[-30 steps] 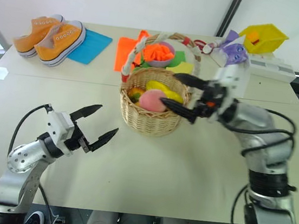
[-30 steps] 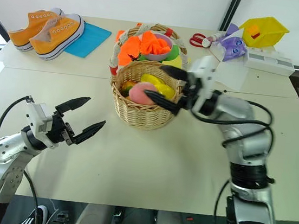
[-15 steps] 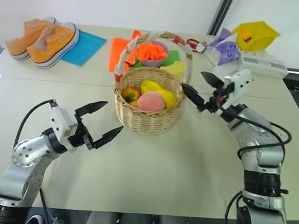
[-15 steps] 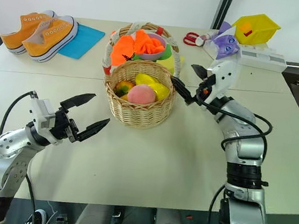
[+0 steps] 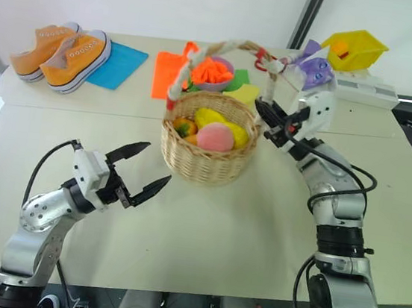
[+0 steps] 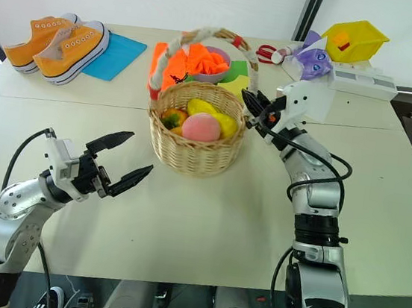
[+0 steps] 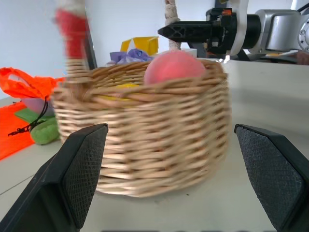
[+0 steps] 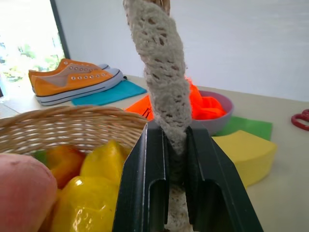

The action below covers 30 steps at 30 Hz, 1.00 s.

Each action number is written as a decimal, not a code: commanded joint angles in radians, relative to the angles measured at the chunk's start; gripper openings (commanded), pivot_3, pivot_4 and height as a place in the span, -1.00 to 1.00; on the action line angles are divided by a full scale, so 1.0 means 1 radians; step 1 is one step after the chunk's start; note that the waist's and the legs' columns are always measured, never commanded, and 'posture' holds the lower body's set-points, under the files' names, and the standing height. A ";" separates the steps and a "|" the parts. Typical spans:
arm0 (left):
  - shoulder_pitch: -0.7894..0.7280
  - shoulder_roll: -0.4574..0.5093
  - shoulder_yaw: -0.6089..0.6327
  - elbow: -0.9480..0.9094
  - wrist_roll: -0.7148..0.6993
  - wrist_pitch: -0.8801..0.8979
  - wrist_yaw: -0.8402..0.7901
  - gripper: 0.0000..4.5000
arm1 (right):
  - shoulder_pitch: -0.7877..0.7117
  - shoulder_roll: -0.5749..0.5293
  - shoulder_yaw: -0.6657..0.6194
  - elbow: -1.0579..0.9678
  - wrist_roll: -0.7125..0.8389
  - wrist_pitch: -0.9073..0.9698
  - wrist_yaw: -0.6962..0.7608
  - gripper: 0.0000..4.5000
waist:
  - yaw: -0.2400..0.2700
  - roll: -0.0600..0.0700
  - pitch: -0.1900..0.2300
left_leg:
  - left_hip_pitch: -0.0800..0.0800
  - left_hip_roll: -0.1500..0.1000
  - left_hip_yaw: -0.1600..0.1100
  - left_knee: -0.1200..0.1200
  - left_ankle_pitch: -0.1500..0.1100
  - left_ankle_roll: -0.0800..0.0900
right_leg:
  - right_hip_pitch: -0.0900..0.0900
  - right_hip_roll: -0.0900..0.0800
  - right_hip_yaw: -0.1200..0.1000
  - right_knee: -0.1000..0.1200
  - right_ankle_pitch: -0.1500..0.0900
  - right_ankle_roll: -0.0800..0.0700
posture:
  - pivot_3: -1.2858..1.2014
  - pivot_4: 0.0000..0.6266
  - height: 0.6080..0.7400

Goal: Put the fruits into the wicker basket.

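The wicker basket (image 5: 205,160) stands mid-table with the fruits inside: a pink peach (image 5: 216,136), a yellow lemon (image 5: 209,117) and an orange-red fruit with a green top. My right gripper (image 5: 265,116) is shut on the lower right end of the basket's handle (image 8: 164,72), the lace wrap pinched between its fingers (image 8: 145,169). The left gripper (image 5: 157,163) hovers open just left of the basket, low over the table, holding nothing. In the left wrist view the basket wall (image 7: 159,150) sits straight ahead between the open fingers (image 7: 79,169), apart from them.
Behind the basket sit a purple bowl (image 5: 214,72) with orange cloth, a pale yellow wedge (image 5: 247,93) and coloured sheets. Orange sneakers (image 5: 64,50) lie far left on a blue sheet (image 5: 123,65). A yellow bin (image 5: 354,48), purple toy (image 5: 313,68) and white box (image 5: 364,87) stand far right.
The right gripper drew back from over the fruits, swung to the handle's right end and shut on it. The left arm has stayed put. The camera view shifted.
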 commanded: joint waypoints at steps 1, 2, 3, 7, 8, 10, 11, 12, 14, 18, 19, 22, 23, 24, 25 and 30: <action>-0.021 -0.010 -0.011 -0.003 -0.004 -0.015 -0.007 1.00 | 0.018 -0.096 -0.163 -0.007 -0.004 -0.070 -0.061 -1.00 | 0.010 0.000 0.000 | 0.000 0.000 0.000 0.000 0.000 0.000 | 0.000 0.000 0.000 0.000 0.000 0.000 | 0.03 -0.52 1.00; -0.027 -0.011 -0.013 0.007 -0.004 -0.018 -0.013 1.00 | 0.037 -0.129 -0.194 -0.012 -0.002 -0.080 -0.060 -1.00 | 0.019 0.000 0.000 | 0.000 -0.001 0.000 0.000 0.000 0.000 | 0.000 0.000 0.000 0.000 0.000 0.000 | 0.03 -0.52 1.00; -0.035 -0.012 -0.017 0.018 -0.003 -0.022 -0.021 1.00 | 0.063 -0.164 -0.227 -0.017 0.008 -0.078 -0.053 -1.00 | 0.023 0.000 0.000 | -0.001 -0.001 0.000 0.000 0.000 0.000 | 0.000 -0.001 0.000 0.000 0.000 0.000 | 0.03 -0.52 1.00; -0.097 -0.023 -0.041 0.075 -0.006 -0.024 -0.049 1.00 | 0.202 -0.342 -0.409 0.026 -0.020 -0.116 -0.059 -1.00 | 0.039 0.000 0.000 | -0.002 -0.002 0.000 0.000 0.000 0.001 | 0.000 -0.001 0.000 -0.003 0.000 0.000 | 0.03 -0.52 1.00; -0.104 -0.023 -0.044 0.083 -0.006 -0.026 -0.055 1.00 | 0.219 -0.364 -0.425 0.036 -0.032 -0.133 -0.068 -1.00 | 0.041 0.001 0.000 | -0.002 -0.002 0.000 0.000 0.000 0.001 | 0.000 -0.001 0.000 -0.003 0.000 0.000 | 0.03 -0.52 1.00; -0.122 -0.028 -0.054 0.097 -0.006 -0.027 -0.068 1.00 | 0.257 -0.383 -0.457 0.045 -0.027 -0.147 -0.073 -1.00 | 0.033 0.002 -0.001 | -0.001 -0.002 0.002 0.000 0.000 0.001 | 0.000 0.000 0.001 -0.003 0.000 0.000 | 0.03 -0.52 1.00; -0.131 -0.030 -0.058 0.104 -0.007 -0.027 -0.075 1.00 | 0.278 -0.381 -0.463 0.038 -0.024 -0.152 -0.074 -1.00 | 0.028 0.002 -0.001 | -0.001 -0.001 0.002 0.000 0.000 0.001 | 0.000 0.000 0.001 -0.002 0.000 0.000 | 0.03 -0.52 1.00; -0.138 -0.033 -0.061 0.111 -0.008 -0.025 -0.078 1.00 | 0.297 -0.376 -0.465 0.032 -0.025 -0.157 -0.075 -1.00 | 0.020 0.002 -0.001 | 0.000 -0.001 0.002 0.000 0.000 0.001 | 0.001 0.000 0.001 -0.002 0.000 0.000 | 0.03 -0.52 1.00; -0.151 -0.035 -0.063 0.123 -0.008 -0.023 -0.085 1.00 | 0.325 -0.371 -0.470 0.032 -0.042 -0.183 -0.092 -1.00 | 0.011 0.002 -0.001 | 0.003 0.000 0.003 0.000 0.000 0.001 | 0.002 0.002 0.002 -0.001 0.000 0.001 | 0.03 -0.52 1.00; -0.170 -0.036 -0.069 0.135 -0.008 -0.021 -0.098 1.00 | 0.387 -0.355 -0.480 0.022 -0.056 -0.224 -0.131 -0.58 | 0.012 0.003 -0.001 | 0.014 0.002 0.008 -0.002 0.000 0.001 | 0.010 0.004 0.006 0.000 0.000 0.000 | 0.03 -0.52 1.00; -0.171 -0.036 -0.069 0.137 -0.009 -0.021 -0.100 1.00 | 0.397 -0.344 -0.478 0.005 -0.044 -0.234 -0.129 -0.35 | 0.014 0.002 -0.001 | 0.014 0.003 0.008 -0.002 -0.001 0.001 | 0.011 0.005 0.007 0.000 0.000 0.001 | 0.03 -0.52 1.00; -0.173 -0.040 -0.070 0.146 -0.007 -0.023 -0.106 1.00 | 0.405 -0.294 -0.501 -0.048 -0.029 -0.255 -0.197 0.20 | 0.013 0.003 -0.001 | 0.014 0.004 0.011 -0.002 -0.001 0.001 | 0.010 0.005 0.010 -0.001 0.000 0.001 | 0.03 -0.52 1.00; -0.175 -0.041 -0.071 0.149 -0.006 -0.024 -0.107 1.00 | 0.412 -0.276 -0.502 -0.071 -0.036 -0.263 -0.219 0.44 | 0.014 0.003 -0.001 | 0.014 0.004 0.013 -0.002 -0.001 0.001 | 0.009 0.006 0.011 -0.001 0.000 0.001 | 0.03 -0.52 1.00; -0.175 -0.043 -0.072 0.151 -0.005 -0.026 -0.107 1.00 | 0.423 -0.241 -0.503 -0.109 -0.030 -0.263 -0.249 0.68 | 0.014 0.003 -0.001 | 0.014 0.005 0.015 -0.002 -0.001 0.001 | 0.008 0.006 0.013 0.000 0.000 0.001 | 0.03 -0.52 1.00; -0.175 -0.045 -0.073 0.152 -0.005 -0.026 -0.107 1.00 | 0.439 -0.205 -0.500 -0.150 -0.024 -0.261 -0.275 0.90 | 0.015 0.003 -0.001 | 0.014 0.005 0.015 -0.002 -0.001 0.001 | 0.008 0.006 0.013 0.000 0.000 0.001 | 0.03 -0.52 1.00; -0.168 -0.053 -0.069 0.152 0.002 -0.018 -0.086 1.00 | 0.589 -0.028 -0.416 -0.403 -0.143 -0.343 -0.393 0.96 | 0.020 0.003 -0.002 | 0.014 0.007 0.017 -0.003 -0.001 0.001 | 0.006 0.008 0.015 0.000 0.000 0.001 | 0.03 -0.52 1.00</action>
